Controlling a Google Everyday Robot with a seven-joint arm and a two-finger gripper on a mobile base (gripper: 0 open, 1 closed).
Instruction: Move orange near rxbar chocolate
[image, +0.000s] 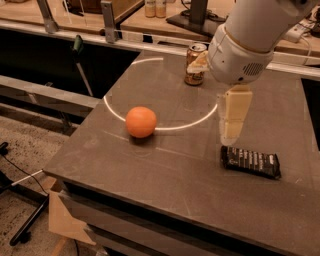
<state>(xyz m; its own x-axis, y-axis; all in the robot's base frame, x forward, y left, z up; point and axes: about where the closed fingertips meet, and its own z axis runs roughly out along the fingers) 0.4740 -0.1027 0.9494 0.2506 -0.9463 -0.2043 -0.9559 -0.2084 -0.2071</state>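
The orange (141, 121) rests on the dark table (165, 185), left of centre, on a thin white arc of light. The rxbar chocolate (251, 161), a flat black wrapper with white lettering, lies at the right, well apart from the orange. My gripper (231, 134) hangs from the large white arm (250, 35) and points down. It sits just above and left of the bar's left end, to the right of the orange. It holds nothing that I can see.
A gold-brown drink can (195, 65) stands at the back of the table, partly behind the arm. A metal rail (75, 32) and benches with clutter run behind. The table's left edge drops to a floor with cables (20, 180).
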